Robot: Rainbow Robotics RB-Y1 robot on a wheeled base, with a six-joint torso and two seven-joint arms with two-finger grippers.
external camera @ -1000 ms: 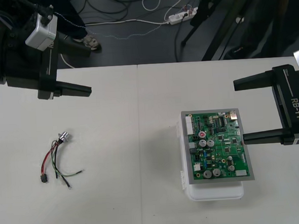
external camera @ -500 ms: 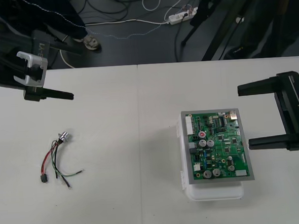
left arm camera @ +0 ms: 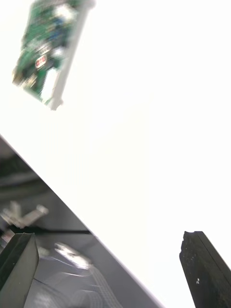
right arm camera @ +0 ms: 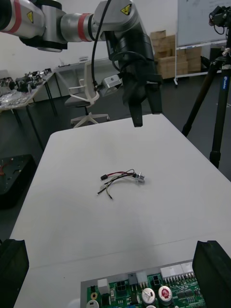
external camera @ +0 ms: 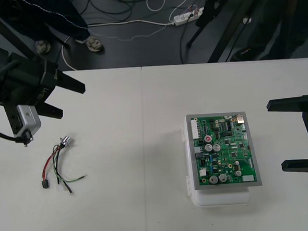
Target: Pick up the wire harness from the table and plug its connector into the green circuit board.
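1. Fingers (external camera: 71,87) of the left gripper (external camera: 72,101) are spread wide apart, and nothing is held between them.
2. This gripper is poised over the far left part of the tabletop (external camera: 134,127), carried by the arm that comes in from the left. Its fingers are angled toward the middle of the tabletop.
3. Just on the near side of the left gripper, the wire harness (external camera: 56,164) is seen lying flat on the tabletop, touched by neither gripper.
4. The round metal socket (external camera: 66,141) is turned toward the far end of the harness, closest to the left gripper. The small black plug (external camera: 44,184) lies at the near end. Red, black and green wires are looped between them, and a few loose wire ends are splayed out to one side.
5. The right gripper (external camera: 275,136) is likewise open and empty. It is placed at the right edge of the tabletop, with its fingers pointed toward the board and kept apart from it.
6. The green circuit board (external camera: 224,150) is seated on its white base (external camera: 222,199) on the right half of the tabletop, near the right gripper and well apart from the harness.
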